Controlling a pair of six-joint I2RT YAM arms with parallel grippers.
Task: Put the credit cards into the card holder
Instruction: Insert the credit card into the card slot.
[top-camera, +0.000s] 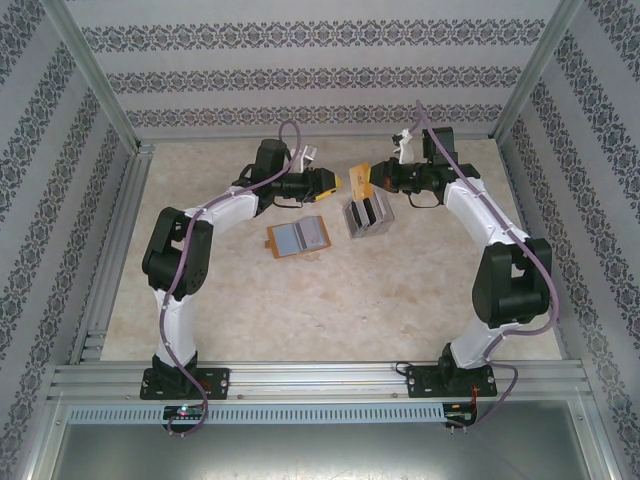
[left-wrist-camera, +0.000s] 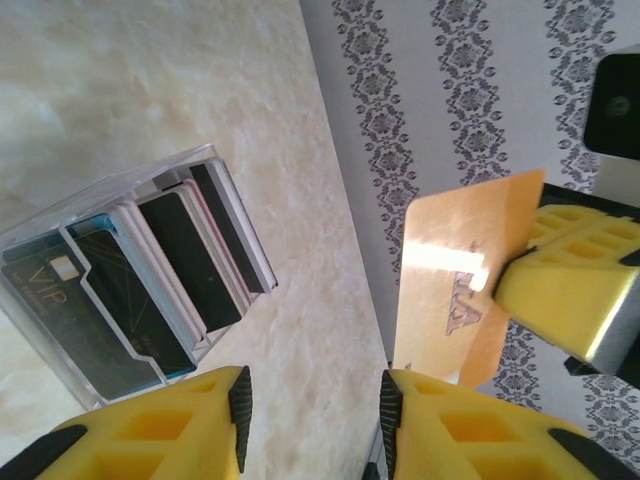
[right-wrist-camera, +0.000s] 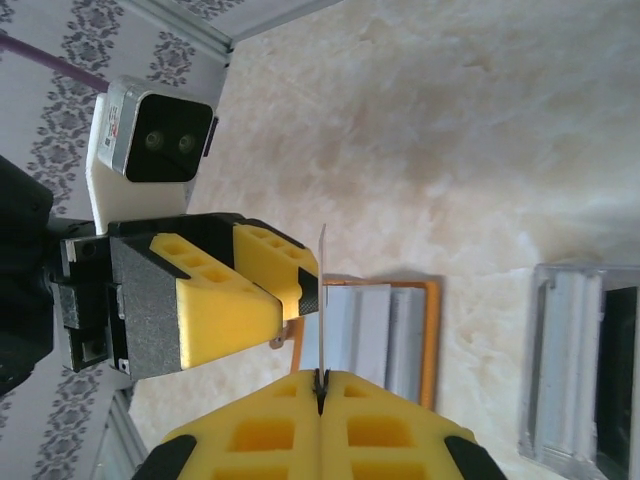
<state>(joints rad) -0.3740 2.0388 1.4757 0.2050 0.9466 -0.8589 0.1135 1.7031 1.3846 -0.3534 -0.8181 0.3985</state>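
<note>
Credit card (left-wrist-camera: 455, 265), gold, clamped between right fingers (right-wrist-camera: 326, 395); left fingers (top-camera: 332, 183) half-spread, empty; dark card (left-wrist-camera: 60, 290) in clear rack (left-wrist-camera: 150, 178) reads "VIP".

The pale marbled tabletop (top-camera: 330, 310) carries an open orange wallet (top-camera: 273, 243) lying flat with grey-blue cards (top-camera: 300, 237) in it. Near its right stands a clear box (top-camera: 352, 222) of dark cards (left-wrist-camera: 185, 260).
</note>
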